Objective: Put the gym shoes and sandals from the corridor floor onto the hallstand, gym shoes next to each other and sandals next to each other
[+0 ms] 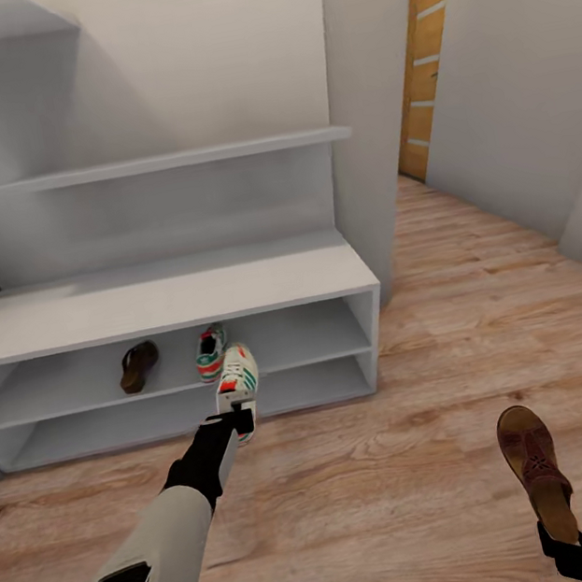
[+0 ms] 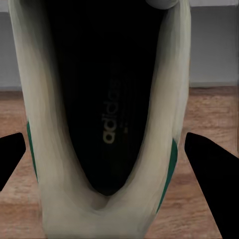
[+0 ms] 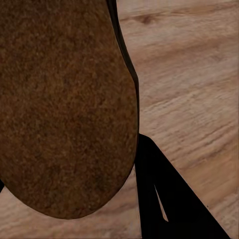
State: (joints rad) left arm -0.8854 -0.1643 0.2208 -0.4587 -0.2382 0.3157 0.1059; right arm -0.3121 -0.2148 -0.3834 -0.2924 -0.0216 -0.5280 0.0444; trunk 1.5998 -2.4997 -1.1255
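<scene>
Head view: left gripper (image 1: 242, 420) clamps gym shoe (image 1: 237, 380) before hallstand (image 1: 169, 297), beside shelved twin (image 1: 210, 352); could clip shelf edge.

Left wrist: heel pinched.

Right wrist: right gripper (image 3: 149, 199) grips sandal (image 3: 64, 104); might slip.

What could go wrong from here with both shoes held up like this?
1. The left claw holds the second gym shoe by its heel, toe forward near the bench edge; it could catch the shelf front, or knock the gym shoe on the shelf.
2. The right claw grips the sandal only at its heel end over the floor; it might slip and drop.
</scene>
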